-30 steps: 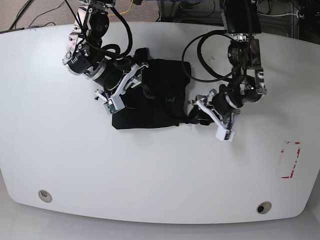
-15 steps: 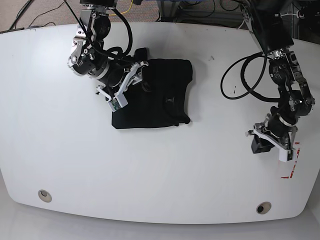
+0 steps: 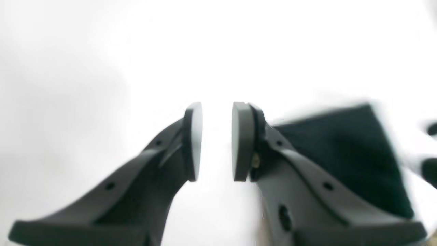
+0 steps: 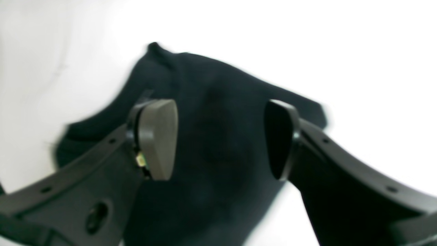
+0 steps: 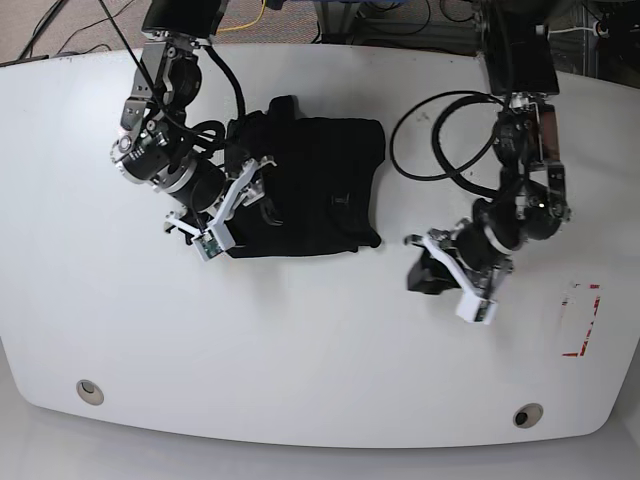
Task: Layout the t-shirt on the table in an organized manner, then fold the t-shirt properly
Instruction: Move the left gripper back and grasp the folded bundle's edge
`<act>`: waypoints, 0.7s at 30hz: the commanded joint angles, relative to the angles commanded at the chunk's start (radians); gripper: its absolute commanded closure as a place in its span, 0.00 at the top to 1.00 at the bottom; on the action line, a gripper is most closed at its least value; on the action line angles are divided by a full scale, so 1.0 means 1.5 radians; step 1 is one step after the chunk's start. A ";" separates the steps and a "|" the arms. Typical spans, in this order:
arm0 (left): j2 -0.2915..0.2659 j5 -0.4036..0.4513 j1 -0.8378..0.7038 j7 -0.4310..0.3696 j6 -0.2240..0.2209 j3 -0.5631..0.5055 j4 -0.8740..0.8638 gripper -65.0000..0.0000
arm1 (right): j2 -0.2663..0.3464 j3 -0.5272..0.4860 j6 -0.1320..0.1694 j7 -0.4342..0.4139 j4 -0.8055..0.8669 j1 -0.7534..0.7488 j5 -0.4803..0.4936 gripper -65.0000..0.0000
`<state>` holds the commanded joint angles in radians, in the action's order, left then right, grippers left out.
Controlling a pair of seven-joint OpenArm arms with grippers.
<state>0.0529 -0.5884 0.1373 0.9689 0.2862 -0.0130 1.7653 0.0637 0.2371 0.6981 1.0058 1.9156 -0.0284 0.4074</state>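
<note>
1. Across the left wrist view, the left gripper [image 3: 215,141] is hanging over the white table [image 3: 102,68] with its two pads standing a narrow gap apart and nothing sitting between them. A blurred dark stretch of the t-shirt [image 3: 348,153] is lying beyond the right-hand finger [image 3: 243,141], apart from the pads.

2. Through the right wrist view, the right gripper [image 4: 220,140] is hovering with its pads spread wide, and the black t-shirt [image 4: 218,102] is filling the space behind and between them. The fingers [image 4: 158,138] are gripping nothing; whether they are touching the cloth cannot be told, as the picture is blurred. The table [image 4: 358,51] is showing bright white around the fabric.

3. Over in the base view, the t-shirt [image 5: 325,180] is lying as a compact, roughly square bundle on the far central part of the table [image 5: 320,360]. The right gripper [image 5: 215,228] is sitting at the bundle's near left corner, on this view's left. The left gripper [image 5: 440,275] is hanging over bare tabletop on this view's right, near the bundle's near right corner but apart from it. Red tape marks [image 5: 582,320] are sitting near the table's right edge, and two grommet holes [image 5: 90,390] are showing along the near edge.
</note>
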 joint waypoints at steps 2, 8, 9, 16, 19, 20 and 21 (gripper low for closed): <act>-0.019 0.010 -0.016 0.000 0.000 -0.029 0.007 0.19 | 0.010 0.000 0.000 0.000 -0.012 0.010 0.000 0.53; -0.058 0.051 -0.069 -0.003 0.000 -0.097 0.008 0.19 | 0.048 -0.001 0.000 -0.016 -0.081 0.040 0.001 0.30; -0.059 0.058 -0.081 -0.004 0.000 -0.117 0.009 0.19 | 0.050 -0.002 0.000 -0.028 -0.100 0.046 0.001 0.27; -0.057 0.068 -0.121 -0.030 0.000 -0.145 0.008 0.19 | 0.061 -0.002 0.000 -0.073 -0.186 0.073 0.001 0.24; -0.045 0.069 -0.125 -0.032 0.000 -0.151 0.002 0.19 | 0.061 -0.003 0.000 -0.096 -0.227 0.080 0.000 0.24; -0.040 0.069 -0.125 -0.032 0.000 -0.158 -0.005 0.19 | 0.061 -0.003 0.000 -0.108 -0.244 0.081 0.000 0.24; -0.034 0.068 -0.125 -0.032 0.000 -0.164 -0.016 0.19 | 0.061 -0.004 0.000 -0.125 -0.265 0.081 -0.005 0.24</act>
<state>0.0023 -0.4872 -0.0499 0.9214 0.2862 -0.2585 1.7407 0.1557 0.2309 0.6981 0.8186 1.5182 0.0928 0.3997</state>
